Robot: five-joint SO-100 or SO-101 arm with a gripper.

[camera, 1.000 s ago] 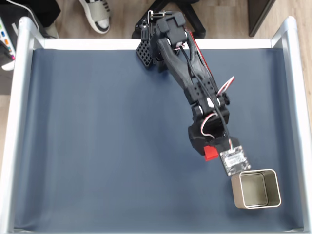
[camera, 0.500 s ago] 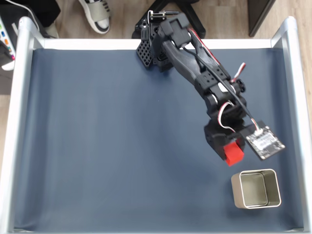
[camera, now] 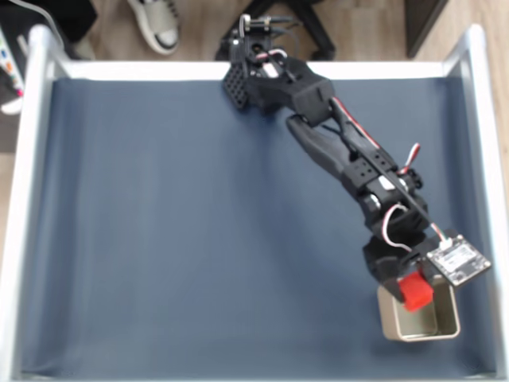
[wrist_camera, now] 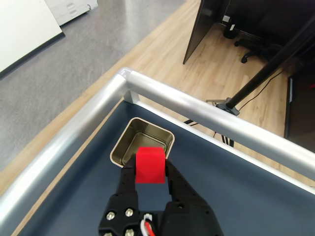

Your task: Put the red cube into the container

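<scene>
The red cube [camera: 415,291] is held up off the mat, with my gripper [camera: 410,288] shut on it. In the fixed view it hangs over the top left part of the container [camera: 440,329], a small square tin near the mat's lower right corner. In the wrist view the red cube [wrist_camera: 150,164] sits between my black fingers [wrist_camera: 127,178], and the container [wrist_camera: 129,140] lies just beyond it, its greyish inside open to view. My gripper [wrist_camera: 150,169] points toward the corner of the metal frame.
A silver metal frame [camera: 483,151] borders the dark blue mat [camera: 175,231], with its corner [wrist_camera: 129,78] close behind the tin. The arm's base [camera: 250,76] stands at the top middle. A person's shoe [camera: 153,22] rests on the wooden floor beyond the frame.
The arm has stretched toward the lower right, carrying the red cube from left of the tin to above its top left part.
</scene>
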